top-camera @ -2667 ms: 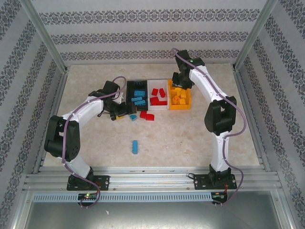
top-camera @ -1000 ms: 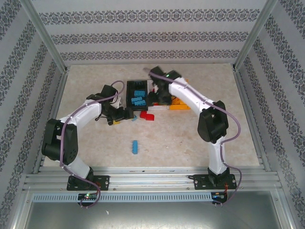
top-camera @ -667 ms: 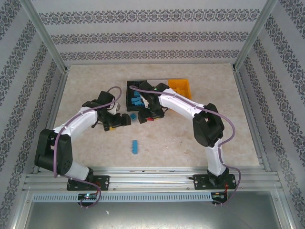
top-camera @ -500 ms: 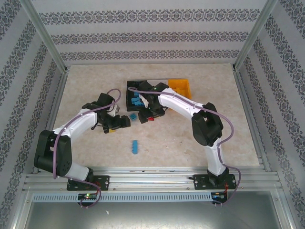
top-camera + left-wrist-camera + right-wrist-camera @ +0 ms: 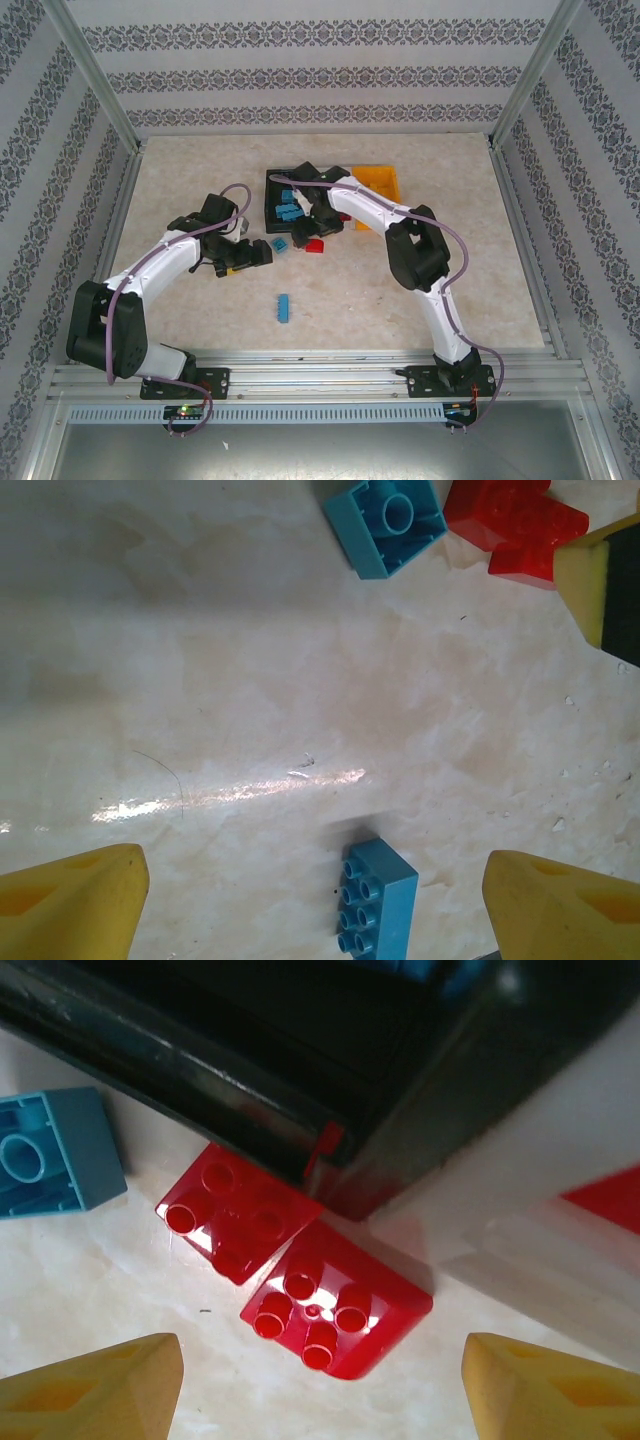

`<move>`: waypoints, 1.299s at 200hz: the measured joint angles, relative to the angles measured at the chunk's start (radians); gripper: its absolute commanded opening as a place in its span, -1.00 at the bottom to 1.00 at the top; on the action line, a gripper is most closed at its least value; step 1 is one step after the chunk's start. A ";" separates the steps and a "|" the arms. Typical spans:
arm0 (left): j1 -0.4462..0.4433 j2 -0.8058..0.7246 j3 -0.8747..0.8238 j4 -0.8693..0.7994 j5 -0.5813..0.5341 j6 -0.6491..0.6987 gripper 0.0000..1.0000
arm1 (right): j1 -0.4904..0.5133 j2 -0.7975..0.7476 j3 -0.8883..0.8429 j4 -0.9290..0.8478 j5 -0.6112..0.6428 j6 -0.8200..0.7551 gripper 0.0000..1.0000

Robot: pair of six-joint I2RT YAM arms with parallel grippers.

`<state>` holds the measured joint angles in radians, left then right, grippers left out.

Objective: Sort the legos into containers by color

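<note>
The surface (image 5: 400, 290) is pale, marbled and glossy. The left end effector (image 5: 320, 900) hangs open over a studded blue brick (image 5: 378, 895) at bottom centre. The right end effector (image 5: 325, 1390), open too, frames two shiny red bricks (image 5: 335, 1310) at the corner of the black bin (image 5: 230, 1050).

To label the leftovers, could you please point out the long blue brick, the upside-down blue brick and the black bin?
long blue brick (image 5: 377, 902), left wrist view, middle of its studded top.
upside-down blue brick (image 5: 52, 1155), right wrist view, hollow underside.
black bin (image 5: 180, 1068), right wrist view, near wall.
</note>
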<state>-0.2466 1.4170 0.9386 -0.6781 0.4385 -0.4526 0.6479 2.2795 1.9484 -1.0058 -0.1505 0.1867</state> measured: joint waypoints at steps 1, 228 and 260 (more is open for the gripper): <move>0.000 0.000 0.000 0.000 0.000 0.000 0.75 | 0.000 0.002 0.001 0.001 -0.001 -0.001 0.49; 0.007 -0.013 -0.012 0.000 -0.005 0.000 0.75 | 0.066 0.028 -0.022 0.000 0.054 -0.005 0.21; 0.007 -0.018 -0.012 0.000 -0.005 -0.001 0.76 | 0.082 0.036 -0.034 0.002 0.069 -0.004 -0.03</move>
<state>-0.2398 1.3994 0.9268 -0.6781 0.4332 -0.4534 0.7296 2.3154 1.9141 -1.0039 -0.0818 0.1825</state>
